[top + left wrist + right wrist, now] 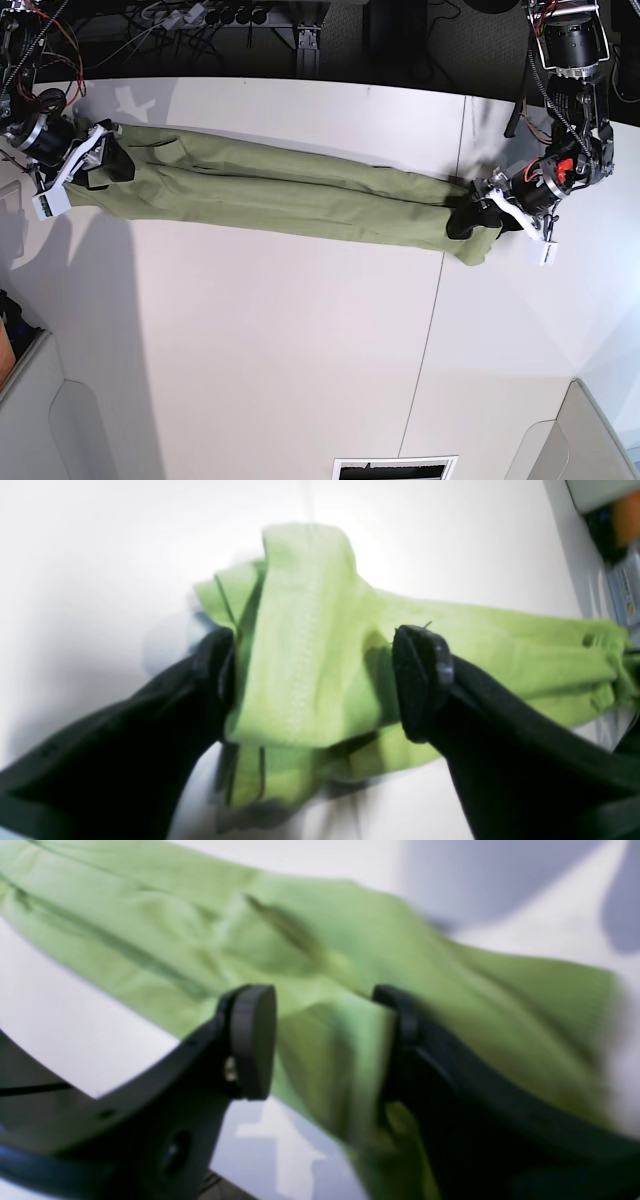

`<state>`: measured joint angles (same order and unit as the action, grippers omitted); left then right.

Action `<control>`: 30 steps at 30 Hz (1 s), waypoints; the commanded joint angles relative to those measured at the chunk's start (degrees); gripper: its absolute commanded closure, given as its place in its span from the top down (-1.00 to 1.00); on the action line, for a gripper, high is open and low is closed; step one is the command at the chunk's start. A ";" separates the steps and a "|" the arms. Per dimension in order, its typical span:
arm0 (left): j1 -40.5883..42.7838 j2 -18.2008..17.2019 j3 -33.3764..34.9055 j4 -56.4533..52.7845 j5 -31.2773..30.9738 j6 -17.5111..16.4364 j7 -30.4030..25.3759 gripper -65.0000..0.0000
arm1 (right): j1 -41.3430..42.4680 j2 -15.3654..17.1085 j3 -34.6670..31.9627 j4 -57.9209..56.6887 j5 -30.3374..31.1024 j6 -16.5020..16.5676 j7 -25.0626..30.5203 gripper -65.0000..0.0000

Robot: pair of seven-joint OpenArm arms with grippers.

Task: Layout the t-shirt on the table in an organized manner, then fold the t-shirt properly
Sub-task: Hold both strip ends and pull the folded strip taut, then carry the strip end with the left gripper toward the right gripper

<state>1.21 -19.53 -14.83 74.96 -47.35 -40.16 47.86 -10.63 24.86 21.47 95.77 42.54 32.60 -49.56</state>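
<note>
The olive-green t-shirt [290,195] lies pulled out into a long, narrow band across the back of the white table [300,350]. My left gripper [470,215] is at its right end. In the left wrist view its black fingers [420,680] stand wide apart, open [316,635], with a bunched fold of the t-shirt [500,640] loose between them. My right gripper [105,160] is at the left end. Its jaws also stand apart, open [322,1010], around a hanging flap of the t-shirt [175,930] that rests against the right finger. Both wrist views are blurred.
A thin dark seam [430,320] runs front to back through the table's right half. Cables and a power strip [200,15] lie beyond the far edge. White tags [545,250] hang off both grippers. A vent slot [395,468] sits at the front edge.
</note>
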 commanded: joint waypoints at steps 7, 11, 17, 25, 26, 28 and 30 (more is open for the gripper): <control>-0.44 -1.66 0.87 0.48 2.38 0.16 1.75 -1.00 | 0.59 0.66 0.48 0.74 0.70 -0.02 1.14 -0.06; -2.51 -3.26 -1.25 0.50 2.54 0.16 1.97 -1.00 | 0.59 0.68 0.48 0.74 0.68 -0.02 1.14 -0.06; -7.87 -8.74 -3.82 1.88 5.31 0.16 8.04 -1.00 | 0.59 0.66 0.48 0.74 0.74 -0.02 1.16 -0.06; -7.69 -9.94 -3.82 16.79 -1.22 0.16 12.90 -1.00 | 0.42 0.61 0.48 0.74 0.92 -0.02 1.14 -0.06; -7.72 -9.33 -3.82 18.53 -2.27 0.16 14.36 -1.00 | 0.42 0.59 0.46 0.74 0.92 -0.02 1.14 -0.06; -7.67 -7.58 -3.63 21.86 -4.70 0.16 16.57 -1.00 | 0.46 0.31 0.42 0.72 0.85 -0.02 1.16 -0.06; -7.54 -5.64 -2.08 24.83 -5.11 0.16 16.68 -1.00 | 0.44 -0.17 0.42 0.68 0.66 -0.02 1.16 -0.06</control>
<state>-5.39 -24.51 -16.69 98.85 -51.09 -39.66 65.80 -10.66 23.92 21.47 95.72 42.37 32.60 -49.54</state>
